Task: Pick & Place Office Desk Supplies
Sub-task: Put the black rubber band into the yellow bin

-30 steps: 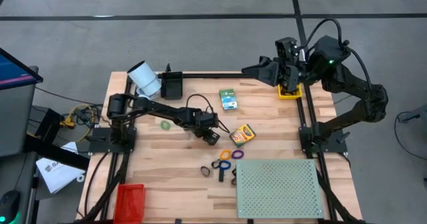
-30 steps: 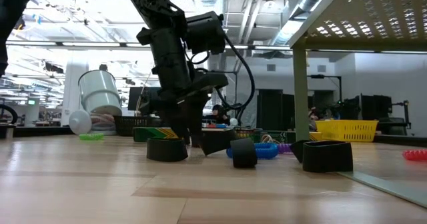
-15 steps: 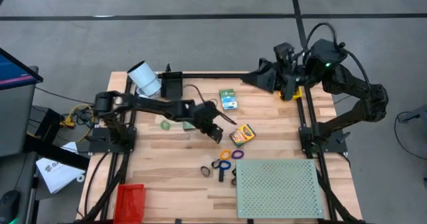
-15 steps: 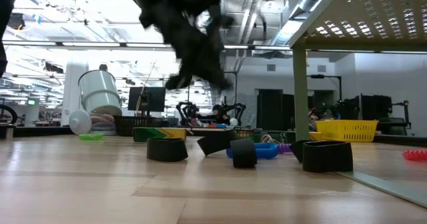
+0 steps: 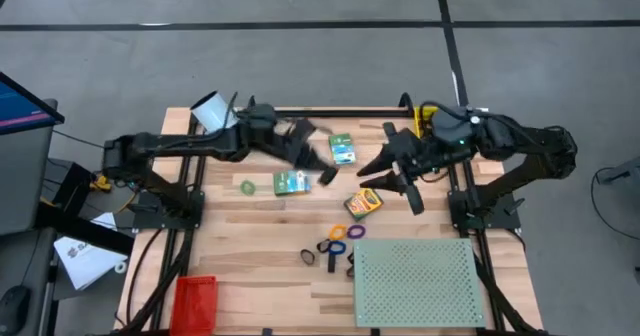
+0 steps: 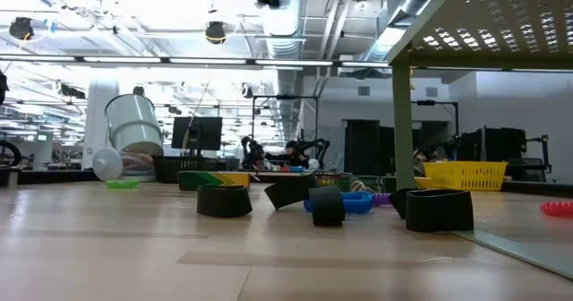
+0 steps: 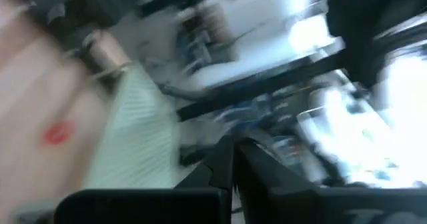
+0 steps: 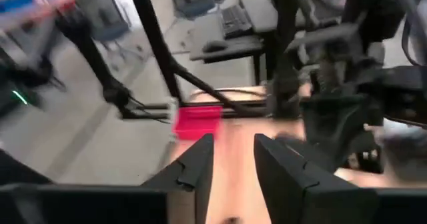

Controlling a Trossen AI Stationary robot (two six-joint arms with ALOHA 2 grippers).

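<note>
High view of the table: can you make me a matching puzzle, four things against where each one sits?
Things:
1. red bin
2. white cylinder
3. pale green perforated board
4. yellow-orange crayon box

Places on the table, as the picture shows it:
A. lower right corner
B. near the middle
C. upper left corner
D. lower left corner

Pairs: 1-D, 2-C, 3-A, 4-B.
</note>
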